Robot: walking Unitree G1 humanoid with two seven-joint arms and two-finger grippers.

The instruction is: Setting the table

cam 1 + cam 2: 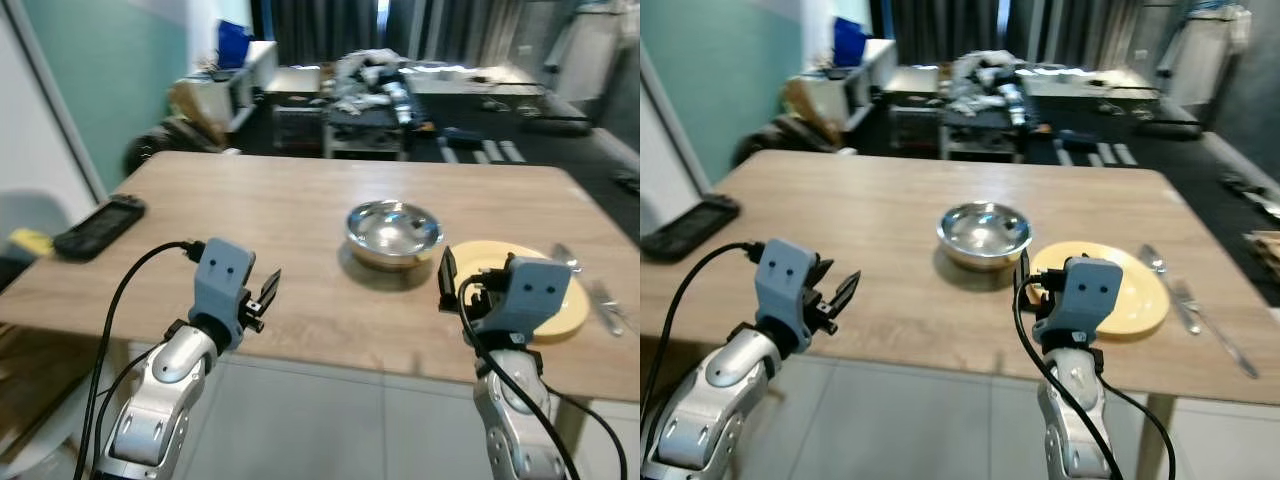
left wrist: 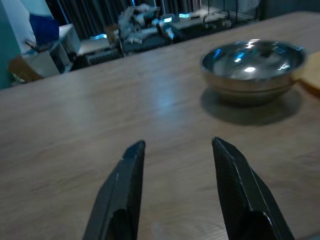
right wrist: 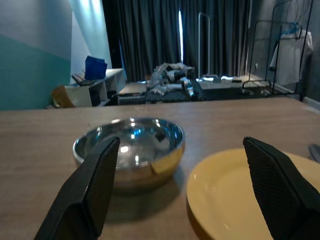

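Left eye view, steel bowl (image 1: pixel 394 232) beside yellow plate (image 1: pixel 560 300), phone (image 1: pixel 100 226) far left, both hands (image 2: pixel 175 165) (image 3: pixel 182 175) spread wide.

Steel bowl (image 1: pixel 394 232) upright, beside yellow plate (image 1: pixel 563 300).

Dim, bluish room light; the far curtains let in a bright slit. The steel bowl (image 1: pixel 394 233) carries glare spots and casts a soft near shadow. Far clutter is slightly blurred.
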